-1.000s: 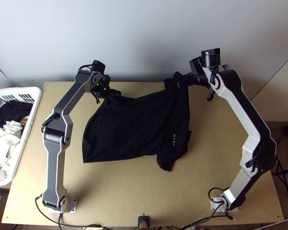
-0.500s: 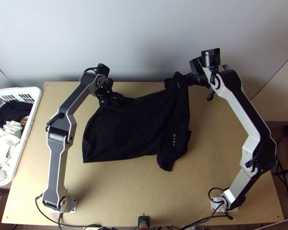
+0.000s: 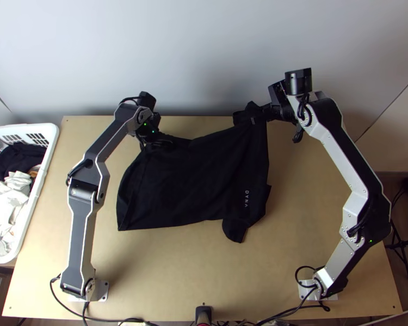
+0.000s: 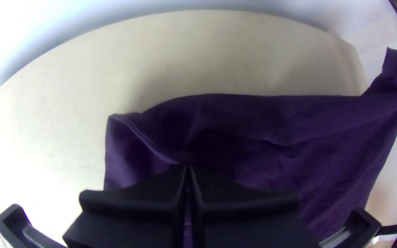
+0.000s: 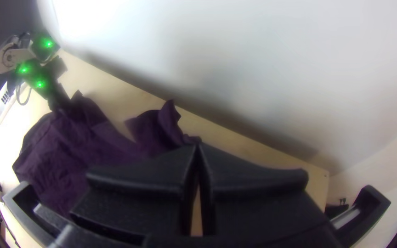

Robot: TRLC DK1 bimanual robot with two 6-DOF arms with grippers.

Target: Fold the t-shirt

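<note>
The black t-shirt (image 3: 187, 179) lies spread with creases across the middle and back of the table, small print near its right side. At its back left edge is my left gripper (image 3: 163, 143); in the left wrist view the left gripper (image 4: 188, 169) has its fingertips together on the dark cloth (image 4: 272, 124). My right gripper (image 3: 255, 118) is at the back right corner, where cloth bunches up. In the right wrist view, the right gripper (image 5: 197, 146) is shut on the cloth's edge, with a loose flap (image 5: 157, 126) beside the tips.
A white basket (image 3: 38, 190) of dark and light clothes stands at the table's left. Bare wooden table (image 3: 171, 271) shows in front of the shirt. A pale wall (image 3: 204, 60) rises behind the table's back edge.
The left arm has shifted slightly to the right at the shirt's back left edge, mostly in the first half second. My right arm and the shirt's front stay as they were.
</note>
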